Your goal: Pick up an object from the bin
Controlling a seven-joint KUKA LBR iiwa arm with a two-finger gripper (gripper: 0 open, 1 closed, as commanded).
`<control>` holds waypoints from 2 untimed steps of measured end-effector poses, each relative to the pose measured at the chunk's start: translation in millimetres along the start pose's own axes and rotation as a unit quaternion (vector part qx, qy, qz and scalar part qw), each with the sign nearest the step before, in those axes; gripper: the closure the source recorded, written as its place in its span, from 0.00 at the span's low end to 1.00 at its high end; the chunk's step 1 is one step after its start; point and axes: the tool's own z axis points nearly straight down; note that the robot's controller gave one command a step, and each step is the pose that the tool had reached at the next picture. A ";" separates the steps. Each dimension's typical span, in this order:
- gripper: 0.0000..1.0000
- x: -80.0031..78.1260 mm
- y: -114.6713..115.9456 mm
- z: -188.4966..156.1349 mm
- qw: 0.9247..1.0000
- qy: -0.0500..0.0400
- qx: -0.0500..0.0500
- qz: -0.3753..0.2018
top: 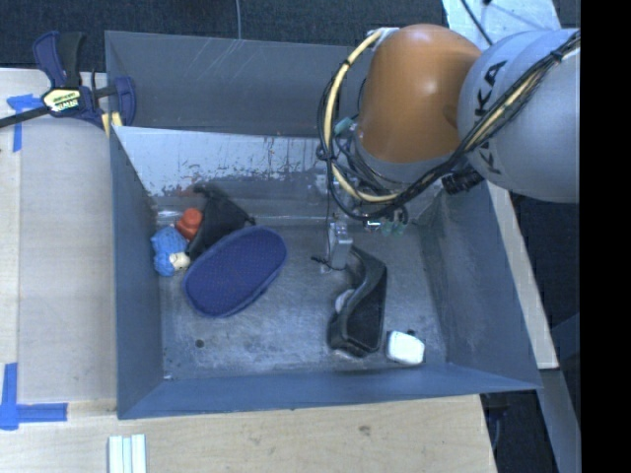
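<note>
The black curved thing [363, 308], something like a soft case or folded strap, lies on the floor of the bin [138, 304] in its right half, toward the near wall. Its long axis runs roughly from 12 to 6 o'clock, the far end leaning a little toward 1. A small white block [405, 347] sits just beside its near end, at about 4 o'clock from it.

From where I stand, the gripper [334, 257] hangs under the arm's orange cover, with its tip just beside the far end of the black thing. That puts the black thing at about 5 o'clock from the tip, close but not under it. Whether the gripper is open or closed I cannot tell, and I see nothing held in it.

I'd judge that the next move depends on that offset: a short shift toward 5 o'clock, then closing across the narrow width and not along the length.

Well apart at 9 o'clock lies a blue oval pouch [237, 270], with a heap of small things beyond it.
</note>
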 end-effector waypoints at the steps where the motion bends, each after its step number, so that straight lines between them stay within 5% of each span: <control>1: 0.00 7.7 96.6 127.8 0.982 -0.006 0.001 -0.186; 2: 0.00 53.1 174.2 98.6 0.933 -0.004 0.000 -0.359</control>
